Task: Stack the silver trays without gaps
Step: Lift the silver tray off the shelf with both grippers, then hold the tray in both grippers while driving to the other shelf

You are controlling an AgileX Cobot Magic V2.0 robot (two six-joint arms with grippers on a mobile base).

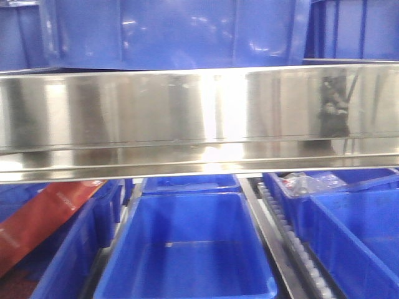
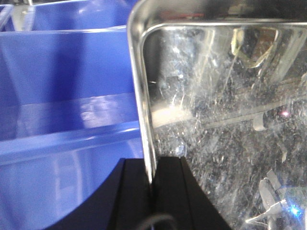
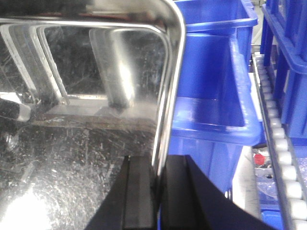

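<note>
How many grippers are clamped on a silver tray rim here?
2. The left gripper grips the silver tray on its left rim; the right gripper grips a tray rim on the right. Whether both hold one tray cannot be told.

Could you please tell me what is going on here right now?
The robot holds a silver tray by its rim with both arms. The left claw is shut on its left edge and the right claw on what appears to be the same tray's right edge. Deep blue bins sit beside it. No second tray shows clearly, so no stack can be seen yet.
</note>
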